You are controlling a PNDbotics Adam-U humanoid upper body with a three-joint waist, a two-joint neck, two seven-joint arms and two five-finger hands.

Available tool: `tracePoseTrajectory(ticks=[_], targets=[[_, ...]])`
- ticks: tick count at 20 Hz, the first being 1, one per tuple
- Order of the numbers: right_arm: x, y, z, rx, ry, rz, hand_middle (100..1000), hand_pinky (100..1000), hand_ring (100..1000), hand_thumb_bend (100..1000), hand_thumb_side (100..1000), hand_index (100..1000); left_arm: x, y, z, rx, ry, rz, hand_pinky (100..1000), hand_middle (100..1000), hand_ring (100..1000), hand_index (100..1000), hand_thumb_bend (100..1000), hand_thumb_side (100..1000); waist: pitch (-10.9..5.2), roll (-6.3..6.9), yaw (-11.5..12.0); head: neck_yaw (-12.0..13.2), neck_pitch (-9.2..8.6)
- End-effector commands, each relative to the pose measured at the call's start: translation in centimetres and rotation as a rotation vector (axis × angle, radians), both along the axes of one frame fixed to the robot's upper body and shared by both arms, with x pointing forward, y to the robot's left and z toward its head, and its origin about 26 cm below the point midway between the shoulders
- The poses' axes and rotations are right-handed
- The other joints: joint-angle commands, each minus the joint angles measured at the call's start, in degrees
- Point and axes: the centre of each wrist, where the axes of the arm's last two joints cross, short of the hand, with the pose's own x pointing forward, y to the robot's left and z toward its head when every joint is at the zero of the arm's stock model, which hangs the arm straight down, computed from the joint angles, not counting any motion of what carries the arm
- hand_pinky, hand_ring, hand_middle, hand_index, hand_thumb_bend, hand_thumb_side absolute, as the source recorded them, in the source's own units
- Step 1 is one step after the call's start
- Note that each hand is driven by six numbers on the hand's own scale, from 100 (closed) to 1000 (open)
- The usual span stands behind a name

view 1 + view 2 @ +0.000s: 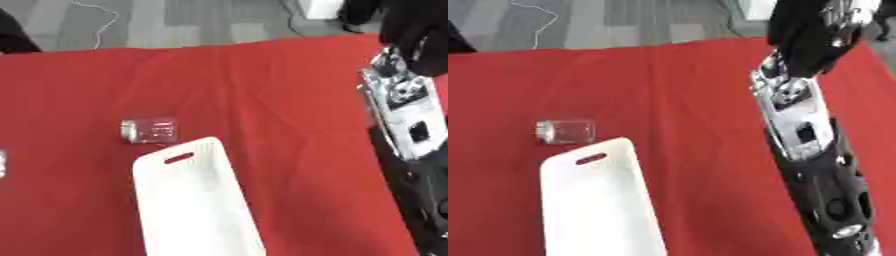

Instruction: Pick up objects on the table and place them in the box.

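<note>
A small clear and silver thing (149, 130) lies on the red cloth (262, 90), just beyond the far end of the white box (238, 200). The box is long, with a handle slot at its far end, and nothing shows inside it. My right arm (802, 130) rises along the right side of the table. Its black hand (807, 40) hangs over the far right part of the cloth, well away from the small thing. I cannot make out anything in the hand. My left hand is out of both views.
A pale sliver (3, 164) shows at the left edge of the cloth. Grey floor with a thin cable (105, 20) lies beyond the table's far edge.
</note>
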Motion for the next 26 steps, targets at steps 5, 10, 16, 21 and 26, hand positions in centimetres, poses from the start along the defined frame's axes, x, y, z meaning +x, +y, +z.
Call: tracePoseTrajectory(ticks=[5,10,16,21,26], targets=[[-0.2,0.0,0.8,-0.011,-0.027,-0.002,392,374,409,100,1000,412,-0.2,0.4,0.8,0.01,-0.036,0.003,828,886,769,819,310,761,-0.77,0.05,0.1,0.1,0.0],[-0.2,0.1,0.8,-0.012,-0.027,0.0,392,373,409,100,1000,412,-0.2,0.5,0.8,0.015,-0.033,0.006,829,884,766,823,307,767,-0.68,0.05,0.0,-0.3,0.0],[-0.2,-0.1,0.3,-0.018,0.001,-0.004,391,371,409,100,1000,412,-0.4,1.6,0.7,0.167,0.089,0.101,797,871,722,837,307,771,-1.32,0.53,0.2,-2.0,0.0],[-0.2,-0.2,0.0,-0.036,0.019,-0.004,390,369,409,100,1000,413,-0.5,3.3,2.3,0.378,0.154,0.207,783,851,697,820,300,739,-2.05,1.37,0.5,-2.1,0.0],[-0.3,-0.9,-1.1,-0.035,0.041,-0.005,389,366,405,100,1000,412,-0.4,3.6,4.6,0.518,0.163,0.269,788,849,695,820,269,768,-2.1,1.76,1.2,-2.4,0.0]])
